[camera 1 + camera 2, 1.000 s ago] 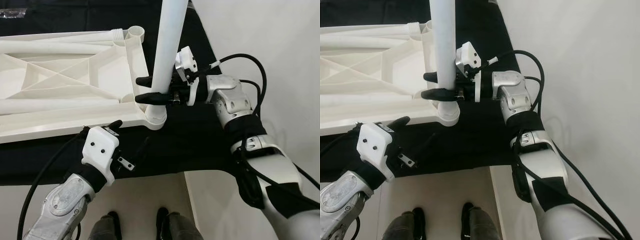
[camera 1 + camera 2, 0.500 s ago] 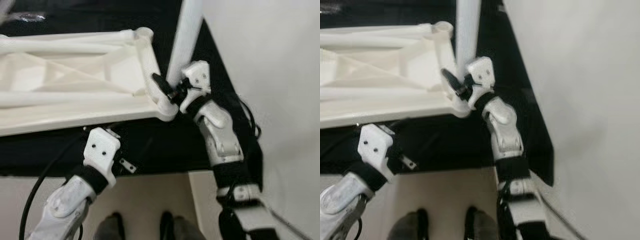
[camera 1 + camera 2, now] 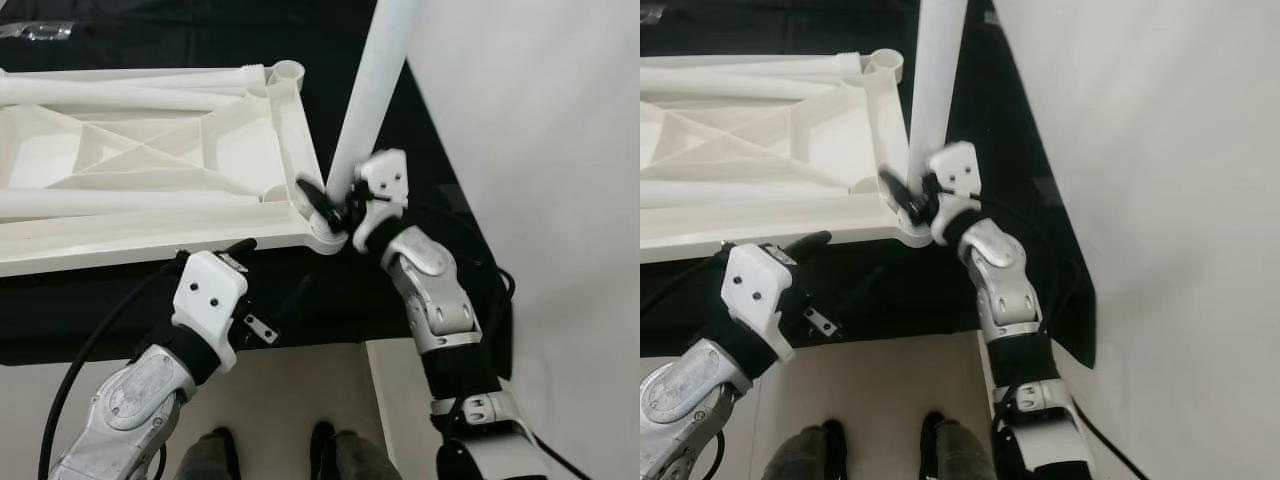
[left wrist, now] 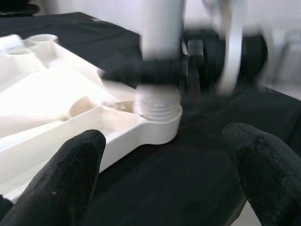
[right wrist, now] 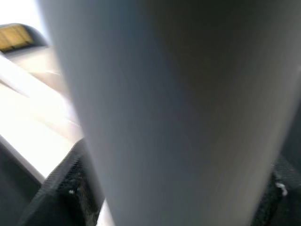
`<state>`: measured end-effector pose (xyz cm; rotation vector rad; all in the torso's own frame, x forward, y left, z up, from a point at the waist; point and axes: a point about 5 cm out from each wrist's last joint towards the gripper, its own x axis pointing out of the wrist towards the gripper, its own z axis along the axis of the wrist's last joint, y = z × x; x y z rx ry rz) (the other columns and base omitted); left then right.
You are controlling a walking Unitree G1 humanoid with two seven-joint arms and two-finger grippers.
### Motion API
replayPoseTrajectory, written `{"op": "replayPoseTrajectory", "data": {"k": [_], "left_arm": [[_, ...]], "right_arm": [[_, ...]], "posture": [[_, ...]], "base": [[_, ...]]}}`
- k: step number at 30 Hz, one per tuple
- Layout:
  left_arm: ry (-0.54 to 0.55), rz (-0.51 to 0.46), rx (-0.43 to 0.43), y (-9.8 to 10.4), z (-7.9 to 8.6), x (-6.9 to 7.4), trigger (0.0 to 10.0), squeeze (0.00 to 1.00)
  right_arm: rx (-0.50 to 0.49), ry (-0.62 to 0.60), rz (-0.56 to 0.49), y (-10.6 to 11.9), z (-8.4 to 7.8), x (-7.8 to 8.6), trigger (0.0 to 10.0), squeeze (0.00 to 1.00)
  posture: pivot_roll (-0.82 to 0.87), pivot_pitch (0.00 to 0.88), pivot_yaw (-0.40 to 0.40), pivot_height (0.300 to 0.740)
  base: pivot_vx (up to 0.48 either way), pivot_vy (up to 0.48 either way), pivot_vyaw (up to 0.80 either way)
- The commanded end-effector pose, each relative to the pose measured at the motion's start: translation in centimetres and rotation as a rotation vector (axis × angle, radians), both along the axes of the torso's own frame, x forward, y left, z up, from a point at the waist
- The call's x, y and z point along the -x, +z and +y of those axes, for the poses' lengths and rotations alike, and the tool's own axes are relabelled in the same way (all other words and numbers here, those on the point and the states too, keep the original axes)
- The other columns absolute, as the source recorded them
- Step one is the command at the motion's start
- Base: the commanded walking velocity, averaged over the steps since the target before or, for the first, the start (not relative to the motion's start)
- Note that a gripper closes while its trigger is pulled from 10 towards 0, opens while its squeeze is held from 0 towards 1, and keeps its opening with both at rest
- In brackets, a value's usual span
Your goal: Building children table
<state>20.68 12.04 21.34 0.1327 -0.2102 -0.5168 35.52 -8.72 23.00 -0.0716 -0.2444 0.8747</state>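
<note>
We are looking down on a black cloth [image 3: 330,300] that is covering the work surface, and lying flat on it is the white tabletop [image 3: 150,170], underside up, its ribs and diagonal braces showing. We are taking this tabletop as our landmark. 2 loose white legs [image 3: 120,92] are lying along its far edge, beside an open corner socket [image 3: 287,72].

At the tabletop's near right corner, 1 white table leg [image 3: 370,95] is standing in the corner socket [image 4: 157,125], tilting a little away from the tabletop; in the left wrist view its threaded end is sitting in the socket's collar.

The right arm is reaching in from the right of that corner, and the right gripper [image 3: 335,203] is pinching the table leg just above the socket, 1 black finger on each side of the tube. In the right wrist view the leg is looming very close between the fingers.

The left gripper [image 4: 164,160] is hovering over the cloth just in front of the tabletop's near edge, its 2 black fingertips [image 4: 75,160] spread apart and touching nothing, pointing toward the socket.

Below the cloth's near edge, a person's 2 feet [image 3: 215,450] are standing on a pale floor.
</note>
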Motion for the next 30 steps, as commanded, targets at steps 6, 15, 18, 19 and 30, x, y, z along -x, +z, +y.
{"op": "replayPoseTrajectory", "data": {"k": [6, 15, 18, 19, 30], "left_arm": [[-0.017, 0.019, 0.008, -0.4, -0.5, 0.0, 10.0, 0.00], [-0.009, 0.019, -0.010, -0.5, -0.2, 0.2, 10.0, 0.00], [-0.006, 0.019, -0.012, -0.4, -0.1, 0.2, 10.0, 0.00], [-0.006, 0.019, -0.012, -0.4, -0.1, 0.2, 10.0, 0.00], [-0.016, 0.024, -0.013, -0.5, -0.3, 0.3, 10.0, 0.00]], "right_arm": [[0.243, 0.497, -0.039, 2.5, 0.2, 0.4, 10.0, 0.00], [0.301, 0.667, 0.010, 3.2, 1.2, -0.6, 0.0, 0.00], [0.290, 0.701, 0.026, 3.4, 0.9, -0.7, 0.0, 0.00], [0.290, 0.701, 0.026, 3.4, 0.9, -0.7, 0.0, 0.00], [0.209, 0.508, 0.016, 1.8, -1.3, -1.2, 0.0, 0.00]], "posture": [[0.10, 0.242, -0.155, 0.740], [0.13, 0.247, -0.156, 0.740], [0.13, 0.253, -0.152, 0.740], [0.13, 0.253, -0.152, 0.740], [0.11, 0.262, -0.149, 0.740]], "base": [[0.000, 0.000, 0.00], [0.000, 0.000, 0.00], [0.000, 0.000, 0.00], [0.000, 0.000, 0.00], [0.000, 0.000, 0.00]]}}
